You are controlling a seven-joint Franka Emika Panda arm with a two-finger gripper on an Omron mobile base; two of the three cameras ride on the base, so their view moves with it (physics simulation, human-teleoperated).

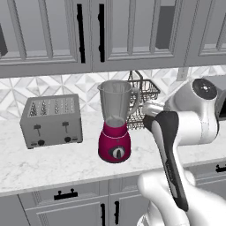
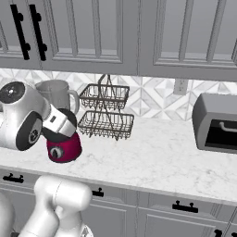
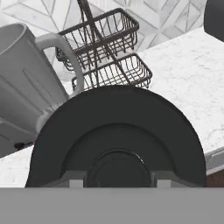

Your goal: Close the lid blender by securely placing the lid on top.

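— Where is the blender?

— The blender stands on the marble counter, its magenta base with the black dial facing out and its clear jar open at the top. A silver toaster sits to its left, a two-tier wire basket rack behind and to its right, against the tiled wall.

— And the lid?

— The lid is right in front of my hand camera: a round dark disc with a raised centre. From the right base camera I see it as a dark shape at the end of my wrist, beside the jar and just above the magenta base.

— What is your claw doing?

— My claw is closed on the lid; my two fingertips sit either side of its central knob.

— Is the lid on the jar?

— No. The jar's handle and wall lie to the upper left of the lid in my hand camera, the rim uncovered. Whether the lid touches the jar's side, I cannot tell.
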